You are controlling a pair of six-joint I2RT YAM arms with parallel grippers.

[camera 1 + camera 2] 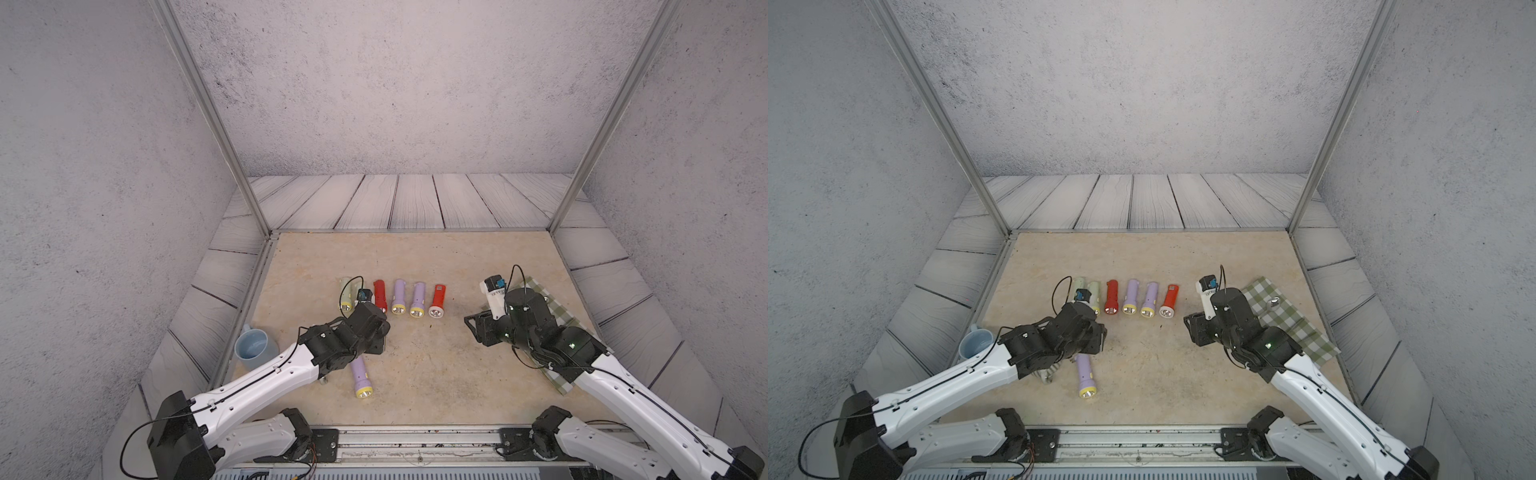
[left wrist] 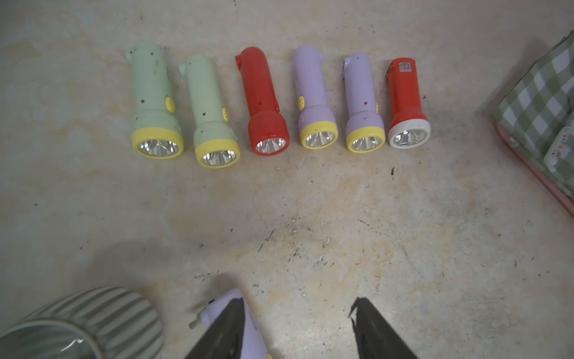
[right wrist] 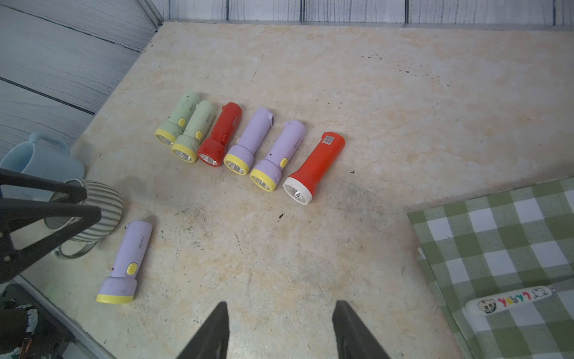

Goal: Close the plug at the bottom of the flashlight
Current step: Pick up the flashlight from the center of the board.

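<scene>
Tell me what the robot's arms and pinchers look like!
The left arm and right arm are white tubes with chunky black joints, each trailing a thin black cable. The left gripper and right gripper have flat, black, pointed fingers. A tiny green light glows on the right arm.

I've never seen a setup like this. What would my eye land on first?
Most likely the row of six flashlights in green, red and lilac, lined up mid-table. Nearer the front a seventh, lilac flashlight lies alone, with the open left gripper at its tail end. A green checked cloth lies under the right arm.
</scene>
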